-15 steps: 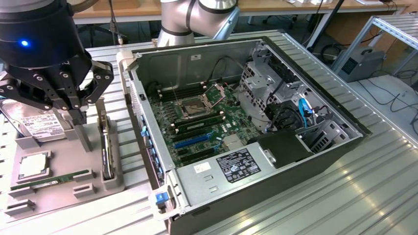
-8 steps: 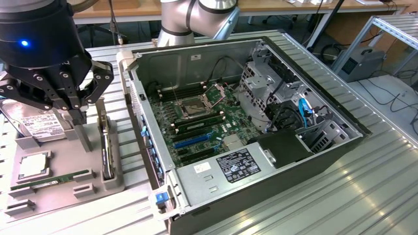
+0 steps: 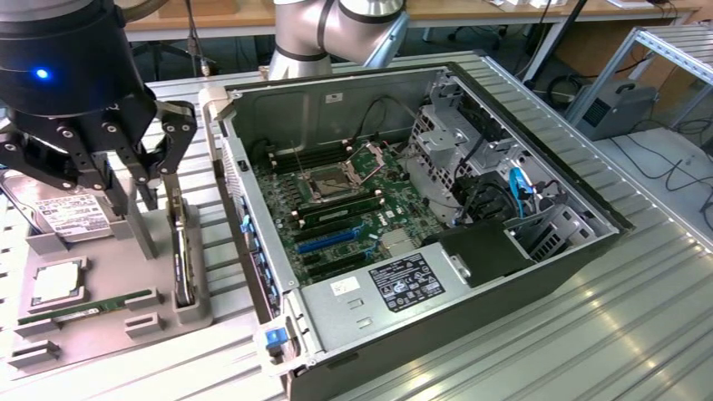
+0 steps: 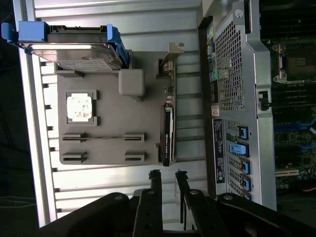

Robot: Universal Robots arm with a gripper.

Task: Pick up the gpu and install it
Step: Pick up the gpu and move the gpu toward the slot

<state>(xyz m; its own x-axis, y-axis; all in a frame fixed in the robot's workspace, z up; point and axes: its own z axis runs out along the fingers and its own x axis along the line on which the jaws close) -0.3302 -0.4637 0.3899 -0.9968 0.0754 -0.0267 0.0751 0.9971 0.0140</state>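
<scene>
The gpu (image 3: 182, 255) is a thin black card standing on edge in a slot at the side of the grey fixture tray (image 3: 112, 334) nearest the computer case. Its metal bracket (image 4: 169, 61) sits at one end. In the wrist view the gpu (image 4: 168, 136) lines up with the gap between my two dark fingers. My gripper (image 3: 136, 177) hangs above the tray, apart from the card. The gripper (image 4: 168, 174) is open by a narrow gap, with nothing between the fingers.
The tray also holds a hard drive (image 4: 69, 47) in blue rails, a processor chip (image 4: 80, 106) and a green memory stick (image 3: 83, 309). An open computer case (image 3: 535, 276) with its motherboard (image 3: 334, 209) exposed lies at the exterior view's right of the tray, on a ribbed metal table (image 3: 579, 351).
</scene>
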